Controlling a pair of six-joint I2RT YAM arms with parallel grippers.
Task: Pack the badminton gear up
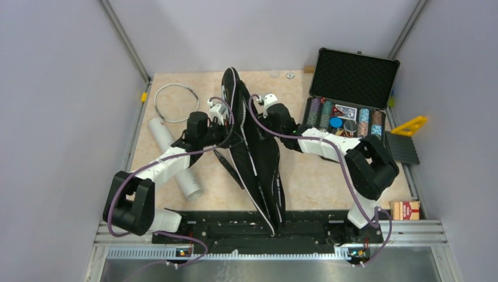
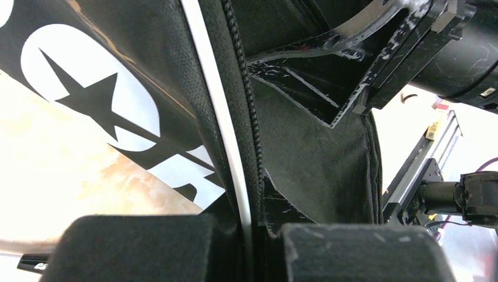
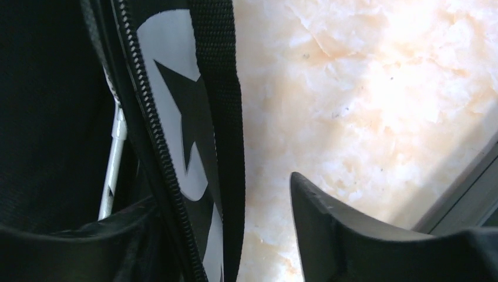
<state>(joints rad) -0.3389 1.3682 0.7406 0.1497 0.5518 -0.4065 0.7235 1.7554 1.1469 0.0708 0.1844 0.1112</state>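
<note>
Bag [image 1: 253, 150] centre overhead, left gripper [image 2: 258, 228] clamping its edge, right gripper [image 3: 226, 197] spread apart, racket shaft [image 3: 114, 167] visible overhead and right-wrist, lower left.

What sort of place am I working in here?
Probably a lab test cell: plain grey enclosure walls, a slotted aluminium rail at the near edge, and a beige marble-patterned tabletop.

Overhead view; wrist close-ups of bag [image 1: 261, 154]

A white racket shaft [image 3: 115, 155] shows inside the black bag [image 3: 47, 88].
</note>
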